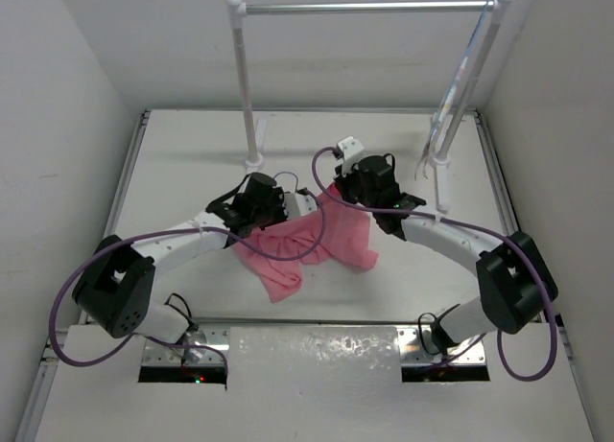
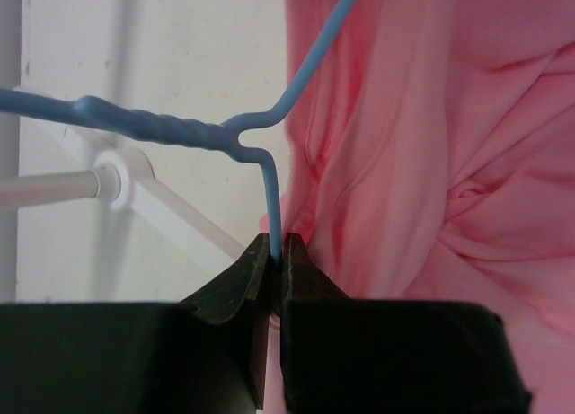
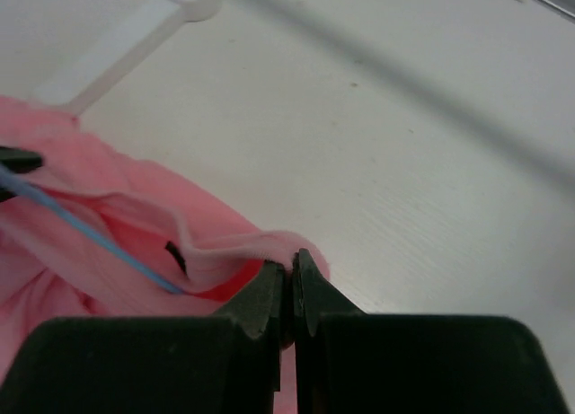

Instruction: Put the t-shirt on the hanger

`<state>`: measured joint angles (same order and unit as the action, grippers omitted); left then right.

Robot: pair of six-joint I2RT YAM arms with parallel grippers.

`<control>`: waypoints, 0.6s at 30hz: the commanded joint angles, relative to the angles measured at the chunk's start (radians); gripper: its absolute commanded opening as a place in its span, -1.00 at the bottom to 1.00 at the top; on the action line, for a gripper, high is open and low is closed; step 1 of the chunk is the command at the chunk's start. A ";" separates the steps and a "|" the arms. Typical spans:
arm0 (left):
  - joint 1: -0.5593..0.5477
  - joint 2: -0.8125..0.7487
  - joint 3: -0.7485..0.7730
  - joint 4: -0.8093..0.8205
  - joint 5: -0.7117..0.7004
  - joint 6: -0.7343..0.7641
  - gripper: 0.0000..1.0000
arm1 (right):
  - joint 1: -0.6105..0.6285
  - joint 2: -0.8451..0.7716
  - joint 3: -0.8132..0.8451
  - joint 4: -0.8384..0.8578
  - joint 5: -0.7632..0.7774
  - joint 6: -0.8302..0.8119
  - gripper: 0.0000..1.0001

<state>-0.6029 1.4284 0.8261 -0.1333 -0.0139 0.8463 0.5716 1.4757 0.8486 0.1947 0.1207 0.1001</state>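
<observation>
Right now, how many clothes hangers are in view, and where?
2. The blue hanger is pinched by the left gripper, against the t-shirt; a second hanger hangs at the rack's right end. More may be hidden.

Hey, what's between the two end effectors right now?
In the top view, the t-shirt spans the gap between the left end effector and right end effector; the wrist views show the hanger wire there too.

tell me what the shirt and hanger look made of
Shirt: soft cloth, probably a cotton-like knit, matte; it slumps into loose folds and creases. Hanger: thin wire, likely metal under a smooth pale-blue coating; the neck is twisted like wire.
</observation>
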 commanded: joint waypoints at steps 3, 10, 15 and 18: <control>-0.006 -0.049 0.065 -0.035 0.161 -0.064 -1.00 | -0.006 0.037 0.027 -0.082 -0.422 -0.088 -0.47; -0.005 -0.111 0.036 -0.020 0.203 -0.043 -1.00 | -0.073 -0.106 -0.051 -0.081 -0.552 -0.140 0.59; -0.005 -0.112 0.048 -0.023 0.259 -0.058 -1.00 | -0.073 -0.105 -0.033 -0.064 -0.651 -0.178 0.35; -0.003 -0.120 0.051 -0.017 0.270 -0.070 -1.00 | -0.072 -0.065 -0.016 -0.043 -0.809 -0.180 0.28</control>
<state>-0.6033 1.3499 0.8547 -0.2035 0.2008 0.8024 0.4953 1.3766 0.7979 0.1066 -0.4942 -0.0532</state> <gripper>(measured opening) 0.029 0.644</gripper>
